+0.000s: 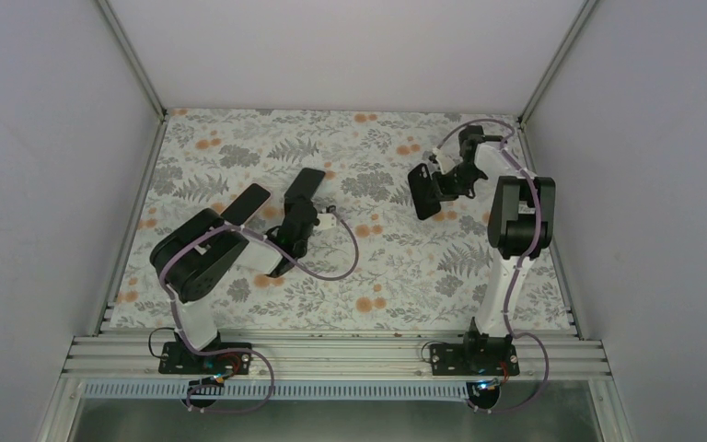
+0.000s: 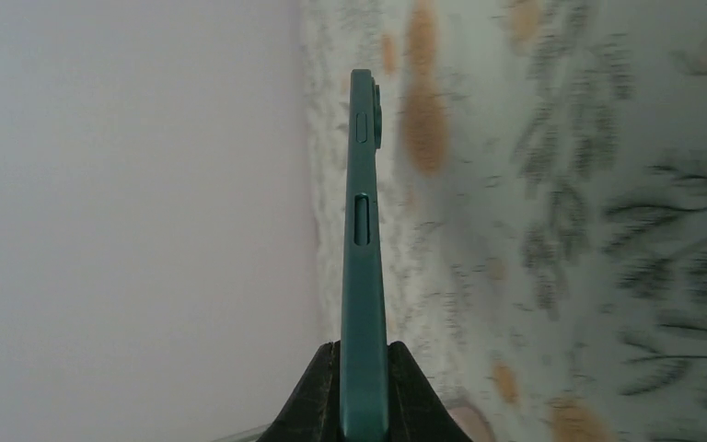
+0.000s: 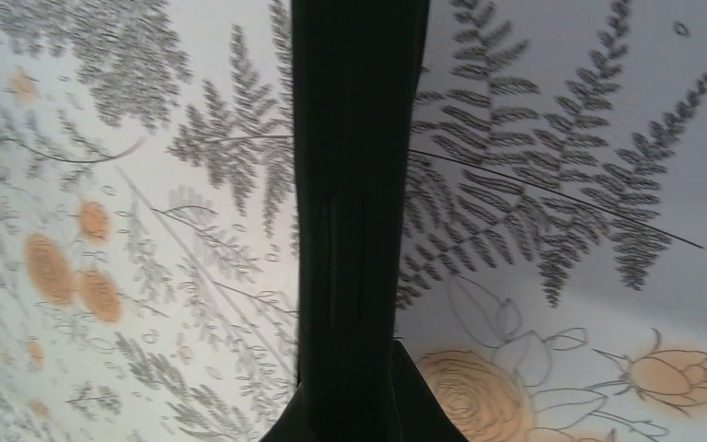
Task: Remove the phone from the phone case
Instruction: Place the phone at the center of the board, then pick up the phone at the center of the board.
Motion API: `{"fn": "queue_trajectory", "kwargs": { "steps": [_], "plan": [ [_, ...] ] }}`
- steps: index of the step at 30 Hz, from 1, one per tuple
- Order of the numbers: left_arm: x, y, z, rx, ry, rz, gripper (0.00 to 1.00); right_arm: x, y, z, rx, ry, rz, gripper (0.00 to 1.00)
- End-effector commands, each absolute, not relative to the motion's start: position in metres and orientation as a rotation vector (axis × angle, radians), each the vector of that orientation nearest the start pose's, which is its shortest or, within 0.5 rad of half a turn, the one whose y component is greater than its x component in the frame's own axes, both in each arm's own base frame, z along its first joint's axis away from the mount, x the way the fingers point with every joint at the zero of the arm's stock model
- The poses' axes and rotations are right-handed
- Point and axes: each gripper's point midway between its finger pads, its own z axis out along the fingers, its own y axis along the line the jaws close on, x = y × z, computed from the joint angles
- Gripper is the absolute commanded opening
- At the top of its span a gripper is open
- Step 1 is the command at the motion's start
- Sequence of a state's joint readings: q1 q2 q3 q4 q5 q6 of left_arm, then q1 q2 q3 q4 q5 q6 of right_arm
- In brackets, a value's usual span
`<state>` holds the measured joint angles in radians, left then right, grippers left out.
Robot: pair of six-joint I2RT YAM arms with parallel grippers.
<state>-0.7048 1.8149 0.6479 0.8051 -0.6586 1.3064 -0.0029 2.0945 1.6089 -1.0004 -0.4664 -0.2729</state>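
Note:
My left gripper point(image 1: 302, 207) is shut on a teal phone case point(image 1: 310, 182), held out over the left middle of the floral table point(image 1: 377, 267). In the left wrist view the case point(image 2: 364, 230) stands edge-on between my black fingers point(image 2: 318, 401), with a button slot and a camera bump showing. I cannot tell whether a phone sits inside. My right gripper point(image 1: 440, 187) is shut on a black phone-like slab point(image 1: 421, 193), held above the back right of the table. In the right wrist view this slab point(image 3: 354, 184) runs edge-on between the fingers point(image 3: 423, 405).
Another dark flat slab point(image 1: 246, 203) is up off the table just left of my left gripper, by the left arm. White walls close the table on the left, back and right. A metal rail point(image 1: 331, 354) runs along the near edge.

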Motion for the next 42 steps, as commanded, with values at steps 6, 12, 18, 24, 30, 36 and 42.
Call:
{"fn": "queue_trajectory", "kwargs": {
  "steps": [6,12,18,24,30,36,42],
  "plan": [
    [0.385,-0.221,0.056,1.498,1.499,0.936,0.06,0.415,0.027,0.022,-0.447,2.991,0.559,0.04],
    [0.356,-0.243,0.033,1.679,1.563,0.734,0.49,0.415,-0.007,0.017,-0.422,3.023,0.511,0.28],
    [0.301,-0.255,0.02,1.916,1.703,0.366,1.0,0.417,-0.063,0.038,-0.508,3.026,0.105,0.62],
    [0.274,-0.28,0.103,1.879,1.797,0.021,1.0,0.427,-0.124,0.131,-0.534,2.815,-0.578,0.98],
    [0.315,-0.247,0.193,1.602,1.859,-0.025,1.0,0.418,-0.058,0.2,-0.653,2.61,-0.42,1.0],
    [0.377,-0.156,0.213,1.296,1.963,0.255,1.0,0.378,0.054,0.201,-0.864,2.528,-0.146,1.0],
    [0.411,-0.054,0.17,1.052,2.208,0.473,1.0,0.346,0.121,0.201,-0.985,2.414,0.106,1.0]
  ]
}}
